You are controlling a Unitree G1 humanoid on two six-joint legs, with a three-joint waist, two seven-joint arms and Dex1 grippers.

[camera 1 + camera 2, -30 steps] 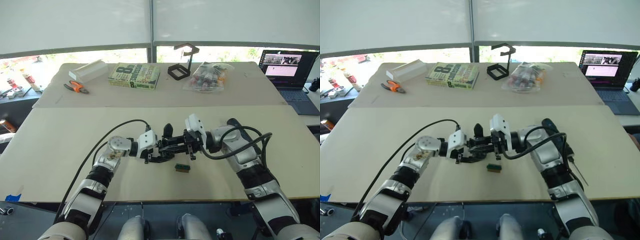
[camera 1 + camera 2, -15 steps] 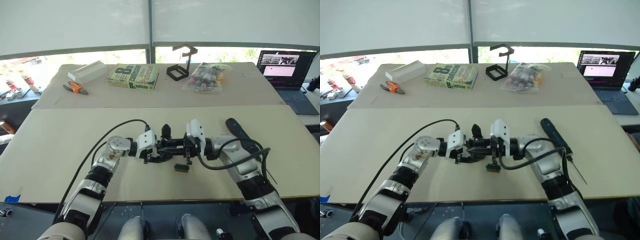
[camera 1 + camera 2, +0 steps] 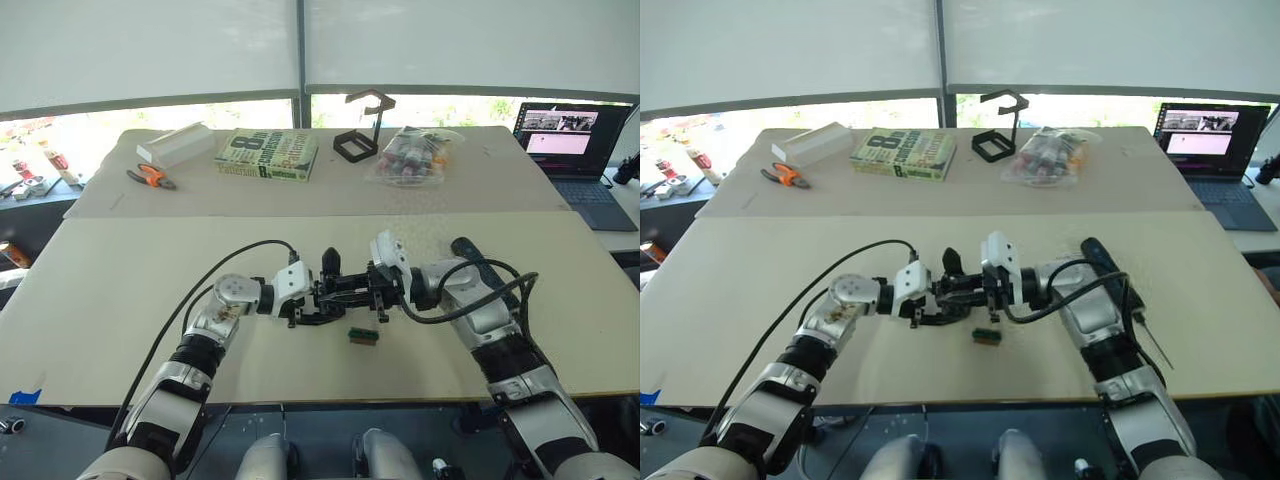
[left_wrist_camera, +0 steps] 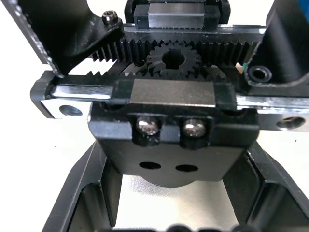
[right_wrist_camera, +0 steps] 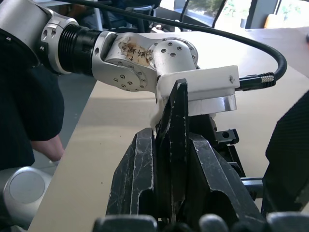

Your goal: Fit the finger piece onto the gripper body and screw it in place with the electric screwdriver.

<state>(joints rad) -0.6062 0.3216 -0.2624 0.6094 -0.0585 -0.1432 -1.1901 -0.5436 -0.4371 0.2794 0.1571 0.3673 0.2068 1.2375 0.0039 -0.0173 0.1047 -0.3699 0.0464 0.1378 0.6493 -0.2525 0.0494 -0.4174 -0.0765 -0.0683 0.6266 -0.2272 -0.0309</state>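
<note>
Left tool (image 3: 312, 300) is gripping the gripper body (image 4: 171, 121); right tool (image 5: 169, 193) is pinching the finger piece (image 5: 175, 140) (bag (image 3: 410, 152) of parts is sitting behind).

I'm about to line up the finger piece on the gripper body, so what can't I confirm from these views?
- Whether the finger piece is seated on the gripper body: in the head views both claws cover the joint.
- Screws for the two empty holes in the body: none can be made out.
- Electric screwdriver: partly hidden behind the right arm; its tip light is too small to tell.
- The small green-and-brown block: detail too small.
</note>
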